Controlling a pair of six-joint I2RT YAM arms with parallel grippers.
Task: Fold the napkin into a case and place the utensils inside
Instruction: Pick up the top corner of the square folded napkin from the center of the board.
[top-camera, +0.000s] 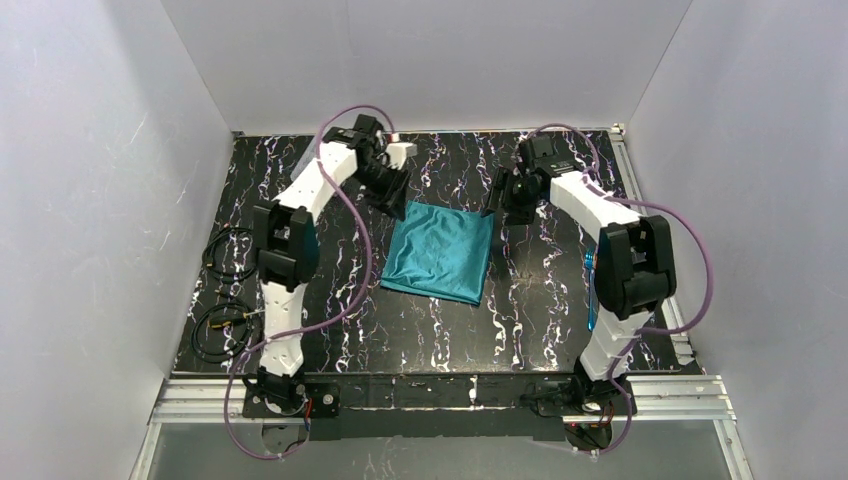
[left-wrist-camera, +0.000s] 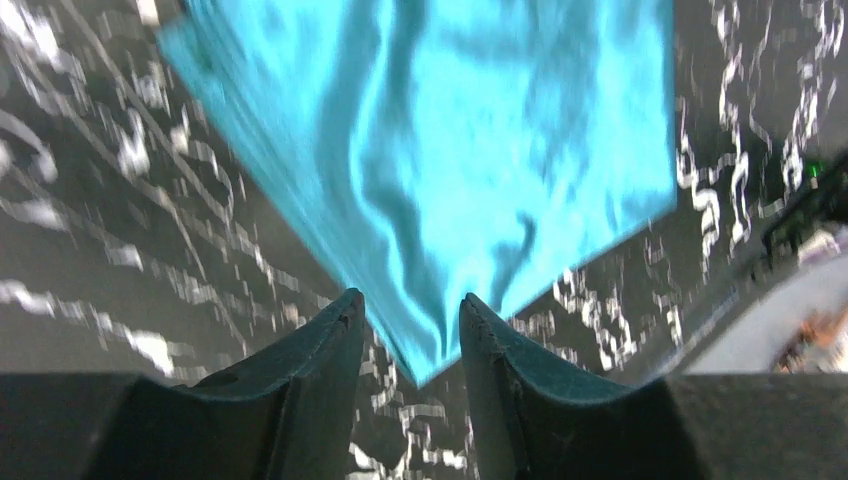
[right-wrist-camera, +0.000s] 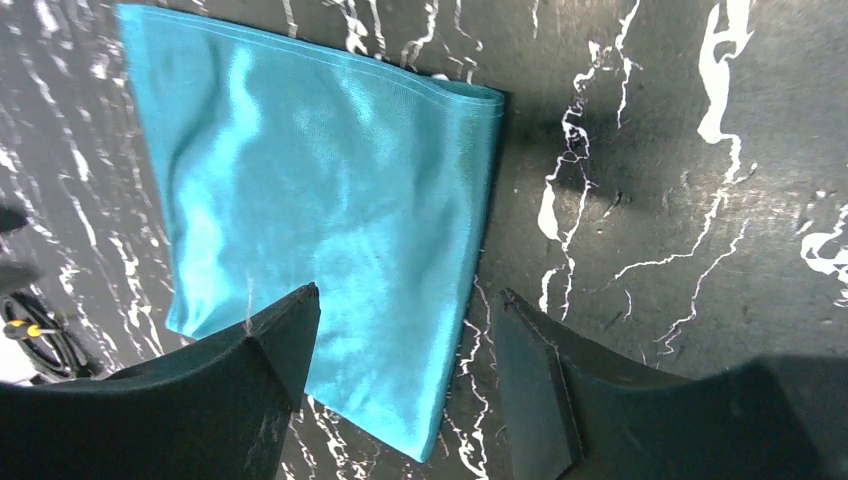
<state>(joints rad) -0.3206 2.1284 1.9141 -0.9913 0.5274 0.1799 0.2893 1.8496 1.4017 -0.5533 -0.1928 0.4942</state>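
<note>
napkin (top-camera: 438, 252): shiny satin-like cloth, softly creased
table (top-camera: 420, 330): smooth black marble-look top, white veins
arm covers (top-camera: 325, 178): smooth white plastic

Open table (top-camera: 430, 335) fronts the napkin (top-camera: 437, 252); left arm (top-camera: 310, 187) and right arm (top-camera: 590, 205) crowd its far corners.

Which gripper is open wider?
Right gripper: wide gap over the napkin's edge. Left gripper shows a narrower gap, framing a corner.

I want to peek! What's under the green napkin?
The napkin lies flat on the black marbled table, which shows all around it. No bump pokes up, but whatever is beneath is covered, so I cannot tell.
</note>
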